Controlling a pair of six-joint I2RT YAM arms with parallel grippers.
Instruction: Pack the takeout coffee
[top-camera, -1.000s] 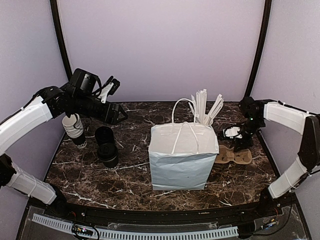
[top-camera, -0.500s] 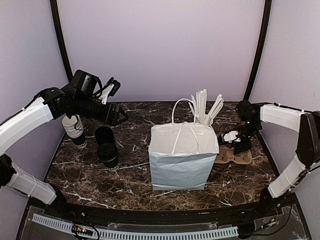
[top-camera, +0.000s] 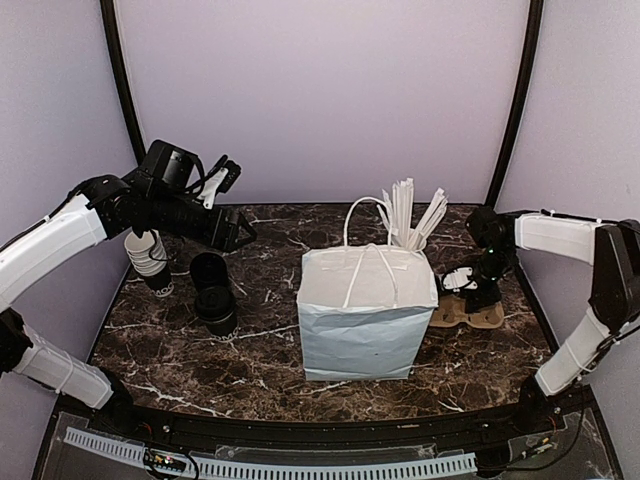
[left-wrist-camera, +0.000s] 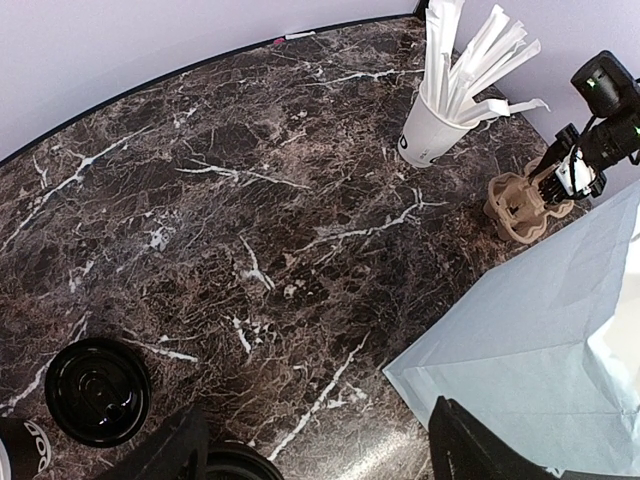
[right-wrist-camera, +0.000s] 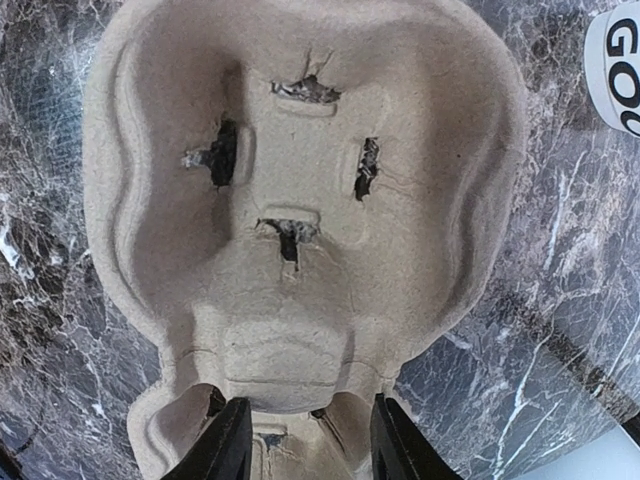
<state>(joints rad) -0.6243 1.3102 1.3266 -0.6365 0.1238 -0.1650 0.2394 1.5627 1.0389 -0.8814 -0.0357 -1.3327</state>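
Two takeout coffee cups with black lids stand on the left of the marble table, one (top-camera: 208, 268) behind the other (top-camera: 216, 308); the left wrist view shows their lids (left-wrist-camera: 97, 390) (left-wrist-camera: 236, 466). My left gripper (top-camera: 243, 232) hangs above and to the right of them, open and empty (left-wrist-camera: 320, 462). A white paper bag (top-camera: 365, 310) with handles stands mid-table. A brown pulp cup carrier (top-camera: 470, 314) lies to its right. My right gripper (top-camera: 470, 288) is down on the carrier (right-wrist-camera: 300, 200), its fingers (right-wrist-camera: 225, 445) part open at the centre ridge.
A stack of lidless white cups (top-camera: 147, 252) stands at the far left under the left arm. A white cup of white sticks (top-camera: 410, 232) stands behind the bag, close to the carrier. The straight back wall edges the table.
My right gripper has moved down onto the cup carrier. The left arm, the cups and the bag have stayed where they were.
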